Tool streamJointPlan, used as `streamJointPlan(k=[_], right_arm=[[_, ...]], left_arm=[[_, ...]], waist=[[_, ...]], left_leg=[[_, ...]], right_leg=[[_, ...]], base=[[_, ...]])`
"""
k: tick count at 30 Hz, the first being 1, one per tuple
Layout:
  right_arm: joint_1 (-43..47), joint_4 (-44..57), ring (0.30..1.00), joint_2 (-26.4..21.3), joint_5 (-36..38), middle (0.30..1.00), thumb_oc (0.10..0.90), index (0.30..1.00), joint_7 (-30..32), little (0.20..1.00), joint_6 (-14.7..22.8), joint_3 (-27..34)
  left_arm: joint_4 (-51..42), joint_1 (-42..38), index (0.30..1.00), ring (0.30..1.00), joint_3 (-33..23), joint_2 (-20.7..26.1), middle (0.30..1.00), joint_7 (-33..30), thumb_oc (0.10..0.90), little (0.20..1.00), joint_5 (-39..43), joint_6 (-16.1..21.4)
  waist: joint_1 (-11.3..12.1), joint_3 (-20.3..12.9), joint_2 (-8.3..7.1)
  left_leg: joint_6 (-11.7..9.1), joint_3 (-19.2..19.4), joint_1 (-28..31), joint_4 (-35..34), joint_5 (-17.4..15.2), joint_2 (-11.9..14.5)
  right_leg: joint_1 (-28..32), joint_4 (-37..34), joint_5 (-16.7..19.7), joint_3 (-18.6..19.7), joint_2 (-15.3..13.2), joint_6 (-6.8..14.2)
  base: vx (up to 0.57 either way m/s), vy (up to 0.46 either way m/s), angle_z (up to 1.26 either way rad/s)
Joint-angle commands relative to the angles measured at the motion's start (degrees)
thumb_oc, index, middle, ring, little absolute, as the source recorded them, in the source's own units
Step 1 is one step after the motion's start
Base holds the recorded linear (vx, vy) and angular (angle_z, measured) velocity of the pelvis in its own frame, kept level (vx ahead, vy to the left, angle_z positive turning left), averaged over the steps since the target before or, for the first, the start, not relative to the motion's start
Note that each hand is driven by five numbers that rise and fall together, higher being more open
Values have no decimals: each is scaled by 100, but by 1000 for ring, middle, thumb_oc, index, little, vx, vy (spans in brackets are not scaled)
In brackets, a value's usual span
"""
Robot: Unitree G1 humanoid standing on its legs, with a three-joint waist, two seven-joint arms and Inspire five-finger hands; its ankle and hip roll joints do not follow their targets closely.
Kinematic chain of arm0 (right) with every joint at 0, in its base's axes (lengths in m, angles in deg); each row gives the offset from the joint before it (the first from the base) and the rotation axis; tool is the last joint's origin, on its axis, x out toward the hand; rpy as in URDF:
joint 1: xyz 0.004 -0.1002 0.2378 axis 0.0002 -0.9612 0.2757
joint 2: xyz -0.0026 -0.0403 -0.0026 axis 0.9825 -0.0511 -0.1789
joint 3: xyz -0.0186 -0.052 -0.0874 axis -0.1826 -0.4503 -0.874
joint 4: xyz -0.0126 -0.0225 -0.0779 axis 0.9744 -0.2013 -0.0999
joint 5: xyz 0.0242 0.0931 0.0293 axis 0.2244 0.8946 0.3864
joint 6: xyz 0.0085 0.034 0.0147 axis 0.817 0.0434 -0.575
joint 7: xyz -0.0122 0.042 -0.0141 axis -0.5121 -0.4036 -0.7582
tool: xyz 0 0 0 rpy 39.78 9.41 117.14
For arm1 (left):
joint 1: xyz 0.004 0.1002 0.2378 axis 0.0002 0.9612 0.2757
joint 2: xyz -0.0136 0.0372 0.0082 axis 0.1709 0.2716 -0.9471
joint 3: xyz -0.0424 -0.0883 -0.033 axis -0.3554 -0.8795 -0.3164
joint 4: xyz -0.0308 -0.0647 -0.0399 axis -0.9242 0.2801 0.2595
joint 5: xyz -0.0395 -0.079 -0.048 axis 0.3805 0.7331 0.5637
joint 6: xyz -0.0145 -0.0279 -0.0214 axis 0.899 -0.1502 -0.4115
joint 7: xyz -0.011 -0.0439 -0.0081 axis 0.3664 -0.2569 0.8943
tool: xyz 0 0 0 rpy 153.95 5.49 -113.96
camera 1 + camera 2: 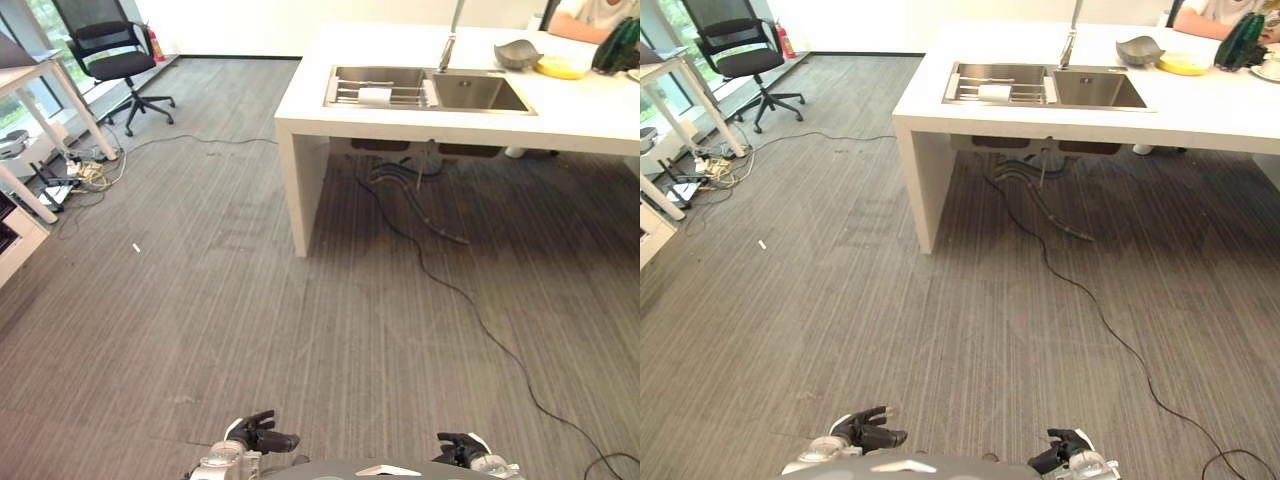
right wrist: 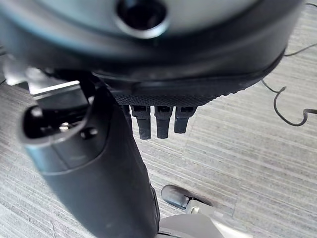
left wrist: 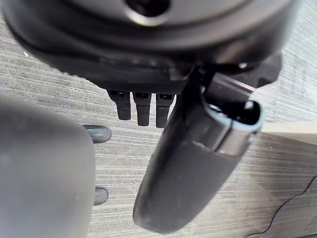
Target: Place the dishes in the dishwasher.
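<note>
Empty hands (image 1: 262, 438); distant, perhaps grey bowl (image 1: 517, 54).

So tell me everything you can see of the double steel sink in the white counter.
The stainless steel double sink is sunk flush into the white counter, near its left end. It has two rectangular basins side by side. The left basin holds a wire rack with a small white object lying on it; the right basin looks bare. A tall metal tap rises behind the divider between them. Pipes and hoses hang beneath the counter below it.
</note>
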Motion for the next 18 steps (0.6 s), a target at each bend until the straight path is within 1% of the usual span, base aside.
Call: streamJointPlan(k=[1,9,15,16,18], right_arm=[[173,-17,900,81,458,900,800,900,-13,900,174,154],[178,-4,900,105,775,900,800,900,73,900,234,292],[203,31,900,95,776,900,800,900,130,900,256,300],[222,99,900,66,780,900,800,900,159,900,273,294],[248,52,900,49,848,900,800,900,125,900,285,380]], left_arm=[[254,-416,900,900,77,-94,900,-7,800,900,-143,209],[405,-552,900,900,-55,-45,900,-115,800,900,-82,236],[532,-597,900,900,-159,33,900,-281,800,900,-176,248],[524,-609,900,900,-188,18,900,-274,800,900,-79,258],[767,-526,900,900,-449,141,900,-196,800,900,-127,246]], waist=[[36,-100,-157],[-39,-143,-143],[-37,-171,-145],[-47,-181,-146],[-12,-200,-164]], left_leg=[[54,169,25,17,-392,-326],[44,275,68,17,-422,-294],[38,297,90,17,-431,-287],[38,300,106,17,-436,-283],[30,290,120,17,-441,-285]], right_leg=[[14,85,-393,145,-66,343],[19,85,-389,241,-48,350],[35,85,-400,256,-41,350],[47,85,-408,268,-36,346],[71,85,-423,267,-31,343]], base=[[0,-5,-11],[9,-10,-9],[14,-9,-8],[32,-25,-8],[19,-19,-4]])
